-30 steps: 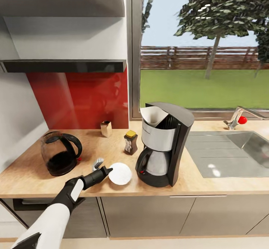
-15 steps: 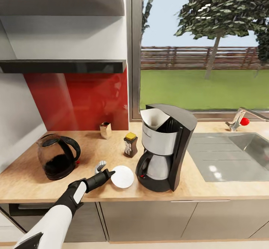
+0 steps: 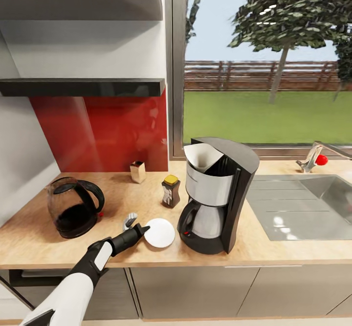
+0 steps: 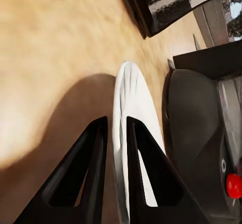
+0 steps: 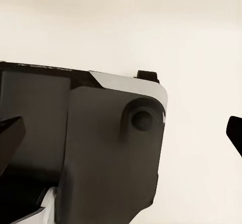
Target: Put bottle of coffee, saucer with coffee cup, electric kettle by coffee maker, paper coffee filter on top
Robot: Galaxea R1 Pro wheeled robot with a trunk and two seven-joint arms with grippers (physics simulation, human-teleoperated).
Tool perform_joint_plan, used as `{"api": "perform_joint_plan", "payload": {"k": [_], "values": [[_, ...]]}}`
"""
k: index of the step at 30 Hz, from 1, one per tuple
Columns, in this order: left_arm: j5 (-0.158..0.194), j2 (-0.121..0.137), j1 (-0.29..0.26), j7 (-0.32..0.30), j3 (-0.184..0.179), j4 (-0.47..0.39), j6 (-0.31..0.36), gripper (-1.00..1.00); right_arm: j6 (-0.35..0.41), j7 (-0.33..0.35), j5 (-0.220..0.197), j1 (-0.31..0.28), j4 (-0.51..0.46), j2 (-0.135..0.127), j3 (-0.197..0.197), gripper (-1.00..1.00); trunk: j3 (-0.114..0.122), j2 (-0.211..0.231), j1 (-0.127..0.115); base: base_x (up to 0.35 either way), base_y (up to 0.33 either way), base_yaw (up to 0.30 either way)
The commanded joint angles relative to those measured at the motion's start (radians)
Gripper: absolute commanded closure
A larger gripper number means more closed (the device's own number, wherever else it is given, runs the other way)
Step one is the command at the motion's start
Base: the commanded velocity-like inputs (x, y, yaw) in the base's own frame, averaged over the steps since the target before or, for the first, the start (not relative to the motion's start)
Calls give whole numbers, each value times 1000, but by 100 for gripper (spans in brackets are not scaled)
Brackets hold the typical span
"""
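In the lower middle of the head view, the left gripper (image 3: 141, 228) reaches in from the lower left corner, its dark fingers pinching the near rim of the white saucer (image 3: 160, 232). The left wrist view confirms it: the two black fingers (image 4: 93, 168) are drawn close together with the saucer's thin white edge (image 4: 132, 133) clamped between them. The saucer is held just above the wooden countertop (image 3: 274, 248), just left of the black and silver coffee maker (image 3: 219, 194) at frame centre. A white paper coffee filter (image 3: 202, 156) sits in the top of the coffee maker.

Behind the saucer, toward the red backsplash, stands the bottle of coffee (image 3: 170, 191) with its yellow lid. A small grey object (image 3: 129, 220) lies just beside the gripper; it is too small to identify. The dark glass electric kettle (image 3: 75, 207) sits at the left of the counter, well apart from the coffee maker. A steel sink (image 3: 303, 208) fills the right side.

The right wrist view shows the right gripper's dark fingertips (image 5: 10, 133) at opposite edges of the frame, spread wide, over a pale floor and part of the robot's dark body.
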Motion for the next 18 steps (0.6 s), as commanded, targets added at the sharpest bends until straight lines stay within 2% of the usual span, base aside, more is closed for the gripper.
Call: {"api": "perform_joint_plan", "payload": {"k": [1, 5, 6, 18], "values": [[-57, -1, 0, 20, -3, 2, -4, 100, 0, 2, -10, -1, 0, 0, 8, -100, -2, -2, 1, 0, 0, 0], [-55, -2, 1, 44, -3, 2, -5, 100, 0, 2, -10, -1, 0, 0, 8, -100, -2, -2, 1, 0, 0, 0], [-55, -2, 1, 45, -3, 2, -5, -100, 0, 2, -10, 0, 0, 0, 8, -100, -2, -2, 1, 0, 0, 0], [-47, 4, 0, 47, 1, -18, -11, -100, 0, 2, -10, 1, -1, 0, 9, -100, -2, -2, 1, 0, 0, 0]]}}
